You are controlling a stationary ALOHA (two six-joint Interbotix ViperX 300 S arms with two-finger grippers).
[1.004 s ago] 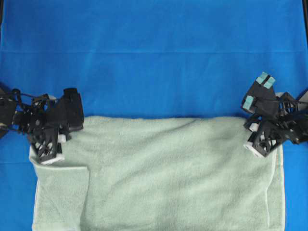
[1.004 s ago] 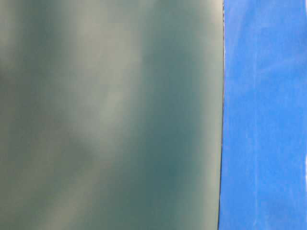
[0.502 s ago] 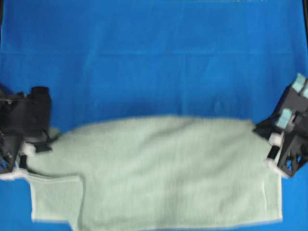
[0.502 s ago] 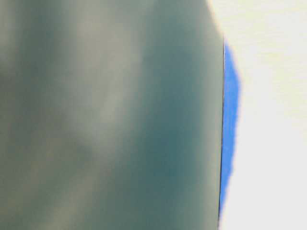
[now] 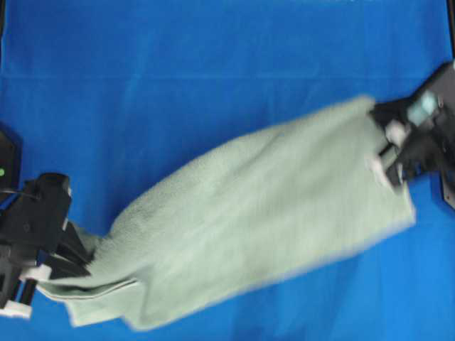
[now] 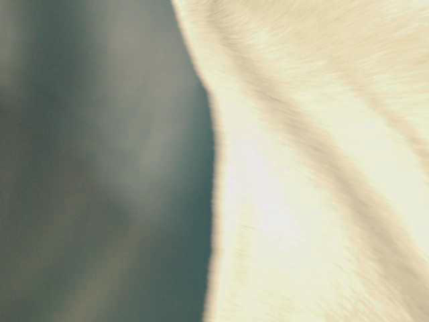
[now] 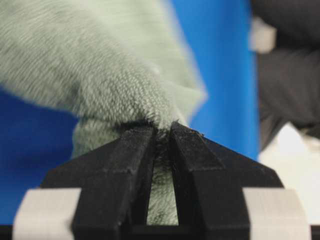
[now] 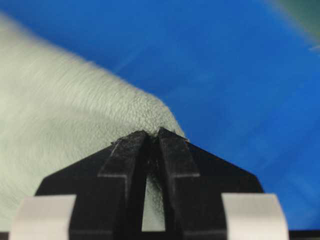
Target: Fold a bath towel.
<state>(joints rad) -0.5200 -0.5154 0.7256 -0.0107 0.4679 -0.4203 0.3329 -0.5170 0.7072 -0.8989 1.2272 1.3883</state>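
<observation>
Sage-green terry runs across the overhead view: the bath towel (image 5: 256, 227) hangs stretched between my two grippers above the blue cloth (image 5: 178, 78) that covers the work surface. Its long axis runs on a slant, from the lower left of the frame up to the upper right, so the right end sits higher in the picture than the left. The left end bunches into a narrow neck, with a stitched hem showing along the bottom edge near the lower left corner; the right end is broader and fans out below my right gripper. The right part of the towel is blurred there.

My left gripper (image 5: 71, 259) sits at the lower left of the overhead view, at the bunched end. In the left wrist view its black fingers (image 7: 132, 165) are pressed close together with a wad of the towel (image 7: 100, 65) pinched in the narrow slot between them; pile bulges out just past the tips.

My right gripper (image 5: 387, 153) is at the upper right edge of the overhead view, at the towel's top corner. In the right wrist view its fingers (image 8: 172, 160) are likewise squeezed on a fold of the towel (image 8: 65, 135), which trails off to the left of that frame over the blue cloth (image 8: 225, 65).

The table-level view is a close blur: dark grey-green on the left, pale cream fuzzy fabric (image 6: 322, 168) sweeping across the right. I cannot tell more from it.
</observation>
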